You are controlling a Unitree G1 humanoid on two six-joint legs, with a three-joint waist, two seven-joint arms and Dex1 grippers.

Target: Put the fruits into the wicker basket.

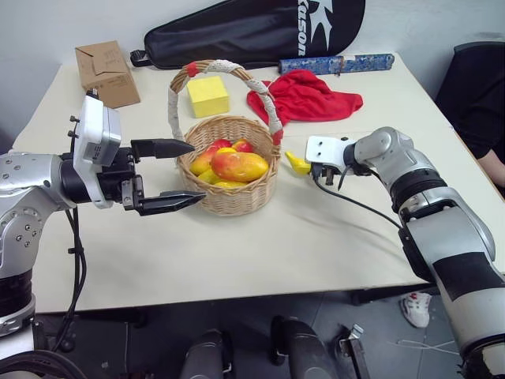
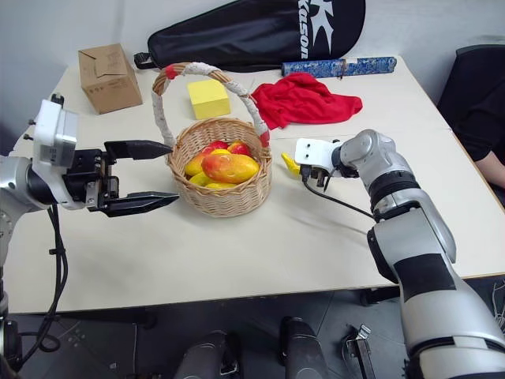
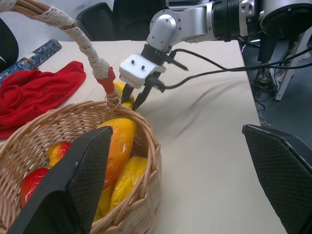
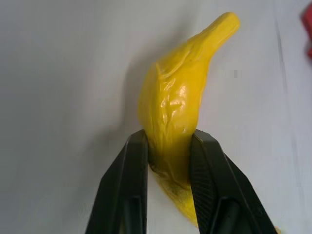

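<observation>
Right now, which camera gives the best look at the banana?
The right wrist view: the banana looms large just above the table, pinched between the right gripper. Both eye views show a yellow tip beside the wicker basket; the left wrist view, a sliver.

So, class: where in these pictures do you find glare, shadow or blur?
Right wrist view: a bright glare spot on the banana, a soft shadow beside it on the table. Left wrist view: the left pincer's near fingers look sharp; so does the basket behind.

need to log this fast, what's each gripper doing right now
left gripper: open, holding nothing, beside the wicker basket.
right gripper: closed on the banana, which is held just above the table.
</observation>
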